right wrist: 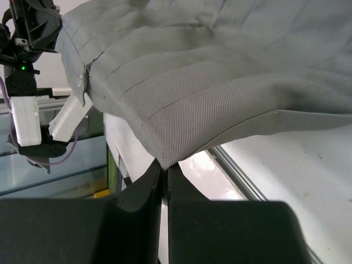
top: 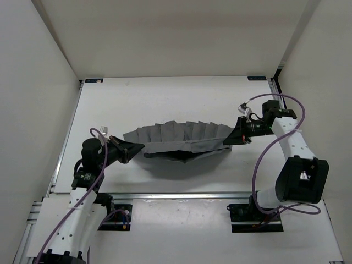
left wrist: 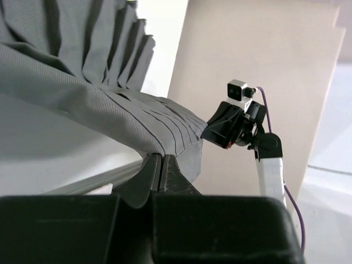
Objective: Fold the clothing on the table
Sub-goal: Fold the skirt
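The clothing (top: 181, 140), a grey pleated garment, hangs stretched between both grippers above the table (top: 165, 99), sagging in the middle with its pleats fanning toward the back. My left gripper (top: 132, 149) is shut on the clothing's left corner; in the left wrist view the fabric (left wrist: 110, 104) runs into the closed gripper (left wrist: 160, 159). My right gripper (top: 232, 137) is shut on the right corner; in the right wrist view a point of the cloth (right wrist: 220, 88) is pinched in the gripper (right wrist: 165, 168).
White walls enclose the table on the left, back and right. A metal rail (top: 181, 195) runs along the near edge, with both arm bases (top: 256, 212) in front of it. The right arm's cable (top: 264, 159) loops near the garment's right end.
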### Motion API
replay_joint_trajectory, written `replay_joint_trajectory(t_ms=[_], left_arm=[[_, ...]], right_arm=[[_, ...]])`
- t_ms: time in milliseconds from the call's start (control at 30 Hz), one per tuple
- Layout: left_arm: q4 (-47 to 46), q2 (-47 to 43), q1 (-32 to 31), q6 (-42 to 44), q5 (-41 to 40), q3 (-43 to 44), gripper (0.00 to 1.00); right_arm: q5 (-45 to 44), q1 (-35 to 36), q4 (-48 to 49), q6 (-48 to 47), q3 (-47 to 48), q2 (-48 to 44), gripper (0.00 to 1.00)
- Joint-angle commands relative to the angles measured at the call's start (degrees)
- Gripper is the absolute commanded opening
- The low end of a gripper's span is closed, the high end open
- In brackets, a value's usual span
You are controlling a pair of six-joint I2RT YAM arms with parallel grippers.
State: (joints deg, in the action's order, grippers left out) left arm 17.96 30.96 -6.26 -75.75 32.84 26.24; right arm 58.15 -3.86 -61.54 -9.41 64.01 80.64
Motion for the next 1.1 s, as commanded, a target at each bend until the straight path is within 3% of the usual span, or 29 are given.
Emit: replay_joint_trajectory(t_ms=[0,367,433,500,533,567,600,633,700,767,900,1000,1067], left_arm=[[-2.56,2.25,2.49,0.60,-8.58,0.13,0.00],[-8.37,15.96,0.82,-0.19,-14.46,3.63,0.00],[-14.41,23.40,0.64,-0.98,-15.43,6.00,0.00],[-20.55,32.52,1.07,1.20,-18.50,10.12,0.00],[-22.59,40.24,1.95,1.65,-18.95,14.58,0.02],[-26.53,44.58,2.56,2.78,-20.08,16.80,0.15],[-32.40,52.98,3.53,4.19,-20.27,21.53,0.25],[-33.41,60.81,4.49,4.46,-19.75,27.32,0.49],[-33.68,68.92,5.38,0.36,-16.77,34.39,0.68],[-33.52,70.56,4.77,0.51,-18.15,36.95,0.99],[-28.95,64.51,5.11,10.43,-25.45,34.50,0.99],[-24.38,61.50,5.65,17.00,-23.10,32.12,0.99],[-16.42,63.59,4.16,23.43,-18.89,36.75,0.99]], right_arm=[[-3.22,-0.81,5.29,1.94,3.67,2.50,0.00],[-1.03,-0.80,6.96,2.11,20.52,20.85,0.00],[0.03,-0.88,9.23,5.18,25.09,25.24,0.00],[2.05,-0.80,16.05,14.28,35.35,34.01,0.00],[1.18,0.24,18.45,15.72,38.09,36.06,0.07],[-4.57,1.04,19.69,16.26,45.08,40.34,0.26],[-11.76,2.96,17.79,13.92,52.81,45.00,0.77],[-14.96,4.72,16.99,13.11,55.93,47.30,0.99],[-17.98,4.74,15.57,12.30,63.76,51.80,1.00],[-18.77,3.95,16.88,13.19,61.77,50.24,0.99],[-18.52,0.88,16.01,8.03,52.65,44.97,0.99],[-18.33,0.43,13.56,4.41,49.64,43.90,0.97],[-18.69,0.96,14.16,1.77,48.15,42.76,0.97]])
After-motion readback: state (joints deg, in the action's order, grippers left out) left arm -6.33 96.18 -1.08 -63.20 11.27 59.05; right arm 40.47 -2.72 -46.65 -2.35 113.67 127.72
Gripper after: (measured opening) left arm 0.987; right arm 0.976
